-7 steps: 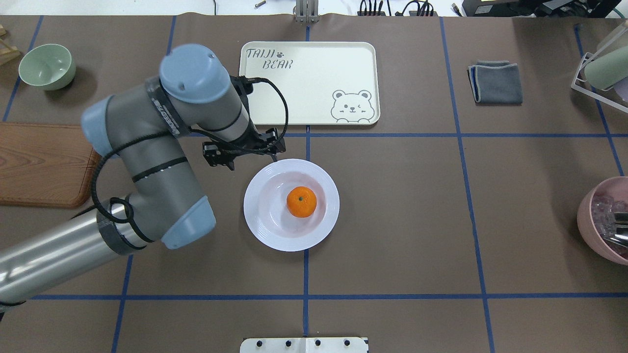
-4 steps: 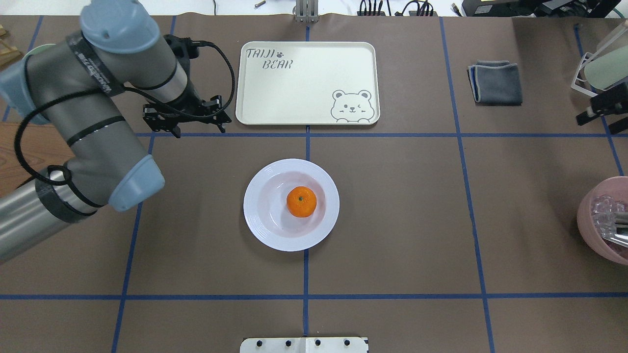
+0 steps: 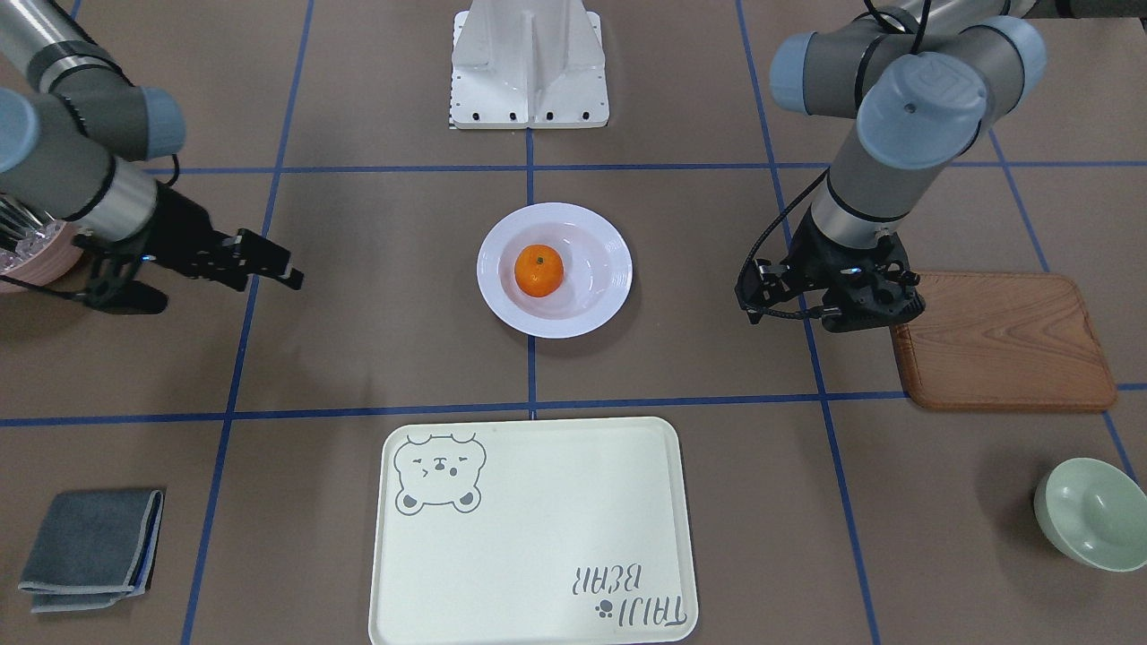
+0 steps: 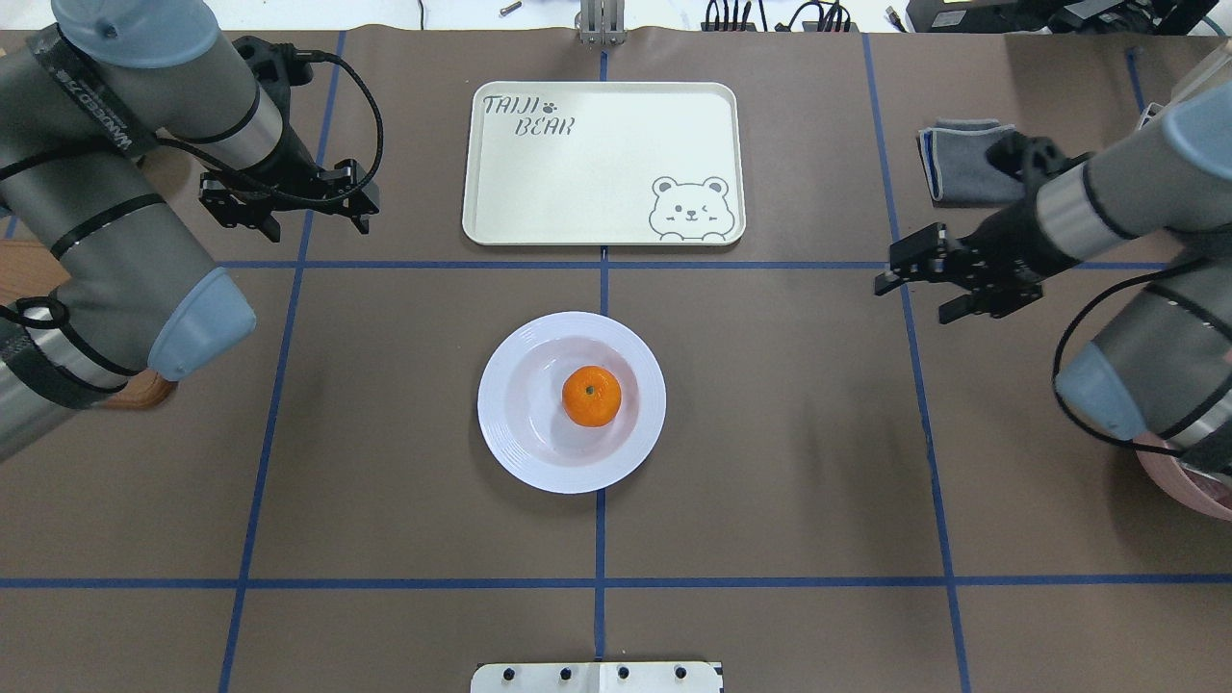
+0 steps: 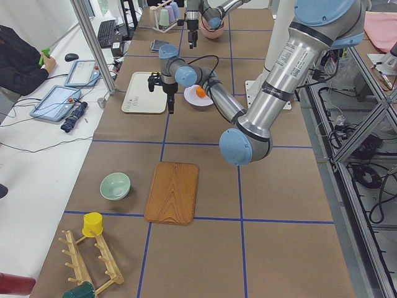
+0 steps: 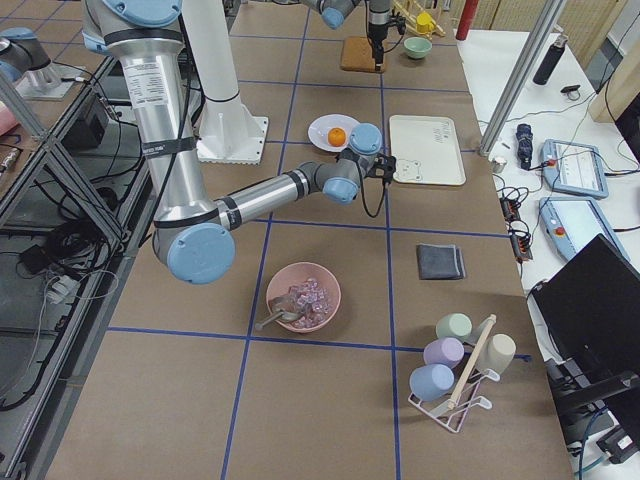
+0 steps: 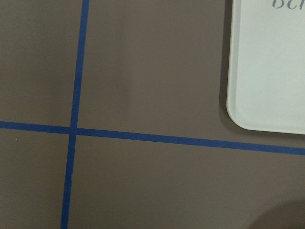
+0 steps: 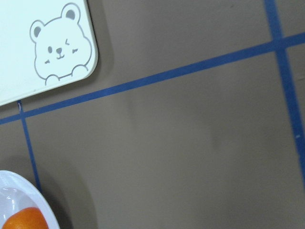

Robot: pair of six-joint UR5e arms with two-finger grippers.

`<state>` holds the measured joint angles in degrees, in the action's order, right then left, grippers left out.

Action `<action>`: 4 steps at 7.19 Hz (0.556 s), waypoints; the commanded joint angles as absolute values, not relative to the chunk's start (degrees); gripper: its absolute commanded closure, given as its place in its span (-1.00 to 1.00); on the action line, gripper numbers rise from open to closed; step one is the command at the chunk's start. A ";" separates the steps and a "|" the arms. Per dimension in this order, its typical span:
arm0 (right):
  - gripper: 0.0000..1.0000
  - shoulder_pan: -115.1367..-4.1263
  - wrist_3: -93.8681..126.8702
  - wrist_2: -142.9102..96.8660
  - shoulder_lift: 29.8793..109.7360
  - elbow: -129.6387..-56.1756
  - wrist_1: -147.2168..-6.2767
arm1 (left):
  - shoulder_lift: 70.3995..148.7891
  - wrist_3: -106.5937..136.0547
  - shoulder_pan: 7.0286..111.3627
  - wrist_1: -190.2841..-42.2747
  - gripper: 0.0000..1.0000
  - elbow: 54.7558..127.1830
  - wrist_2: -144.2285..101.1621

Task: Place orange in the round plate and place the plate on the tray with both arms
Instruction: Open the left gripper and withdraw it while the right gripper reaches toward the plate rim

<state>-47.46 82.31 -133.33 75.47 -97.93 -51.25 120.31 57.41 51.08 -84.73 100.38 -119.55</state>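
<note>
The orange [image 4: 591,396] lies in the sunken centre of the round white plate [image 4: 510,423] at mid-table. The cream tray [image 4: 603,164] with the bear drawing sits beyond the plate and holds nothing. My left gripper [image 4: 316,229] hangs open and holds nothing, left of the tray's near-left corner and far from the plate. My right gripper [image 4: 910,300] is open too, pointing toward the plate from the right, well apart from it. The right wrist view catches the plate's rim [image 8: 19,191], a slice of the orange [image 8: 24,220] and the tray's bear corner [image 8: 43,52].
A brown wooden board [image 3: 999,340] and a pale green bowl [image 3: 1089,513] lie on my left side. A folded grey cloth [image 4: 972,162] lies behind the right gripper. A pink bowl [image 6: 303,295] and a cup rack [image 6: 455,375] stand at the right end.
The left arm has pulled back from the plate's rim to the left and far side, beside the tray. The right arm has come in from the right. Plate and orange have not moved.
</note>
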 commanded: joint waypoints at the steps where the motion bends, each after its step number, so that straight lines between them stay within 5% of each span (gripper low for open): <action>1: -1.00 -40.01 87.54 -127.99 70.94 -98.35 -50.19 | 119.71 57.39 51.33 -85.08 -0.97 99.41 -119.53; 4: -1.00 -30.17 91.02 -112.46 69.26 -94.34 -34.79 | 119.62 57.13 51.68 -85.08 -0.97 98.97 -119.53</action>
<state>-33.95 88.45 -118.93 69.74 -96.75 -42.61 119.70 57.32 51.42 -85.12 99.10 -119.53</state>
